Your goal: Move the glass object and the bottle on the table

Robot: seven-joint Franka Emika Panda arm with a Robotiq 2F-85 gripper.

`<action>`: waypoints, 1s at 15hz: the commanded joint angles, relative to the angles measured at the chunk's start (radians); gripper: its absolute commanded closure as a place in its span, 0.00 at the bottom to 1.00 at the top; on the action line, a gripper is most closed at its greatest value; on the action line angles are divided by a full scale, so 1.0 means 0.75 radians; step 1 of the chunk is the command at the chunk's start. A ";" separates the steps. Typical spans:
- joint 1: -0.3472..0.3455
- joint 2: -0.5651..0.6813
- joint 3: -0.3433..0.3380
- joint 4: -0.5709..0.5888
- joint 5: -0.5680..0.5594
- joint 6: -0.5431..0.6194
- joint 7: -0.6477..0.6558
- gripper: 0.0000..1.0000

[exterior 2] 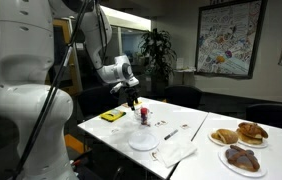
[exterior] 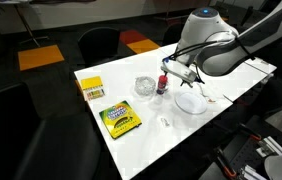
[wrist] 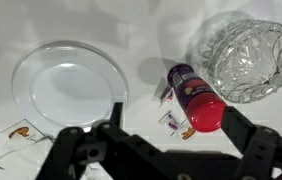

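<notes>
The bottle, tiny with a red top and dark purple body, stands on the white table between the clear glass dish and a white plate. My gripper is open and hovers above and to one side of the bottle, whose red cap appears between the fingers, close to the right one. In both exterior views the gripper sits above and to one side of the bottle. The glass dish is beside the bottle and untouched.
A green-yellow crayon box and a yellow box lie on the far part of the table. Small paper packets lie by the bottle. Plates of pastries stand at one end. Chairs surround the table.
</notes>
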 commanded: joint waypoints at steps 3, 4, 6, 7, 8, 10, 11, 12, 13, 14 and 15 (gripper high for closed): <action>0.015 -0.001 -0.015 0.001 0.010 -0.001 -0.009 0.00; 0.010 0.012 -0.022 0.025 0.019 -0.011 -0.002 0.00; 0.005 0.039 -0.037 0.062 0.025 -0.028 0.025 0.00; 0.003 0.052 -0.043 0.081 0.034 -0.032 0.035 0.00; 0.001 0.071 -0.050 0.107 0.046 -0.036 0.044 0.00; 0.004 0.114 -0.058 0.159 0.081 -0.043 0.053 0.00; 0.009 0.139 -0.062 0.184 0.100 -0.047 0.057 0.00; 0.017 0.171 -0.067 0.213 0.112 -0.049 0.066 0.00; 0.022 0.199 -0.071 0.238 0.127 -0.049 0.069 0.00; 0.023 0.244 -0.072 0.269 0.148 -0.036 0.066 0.00; 0.025 0.280 -0.075 0.300 0.170 -0.039 0.065 0.00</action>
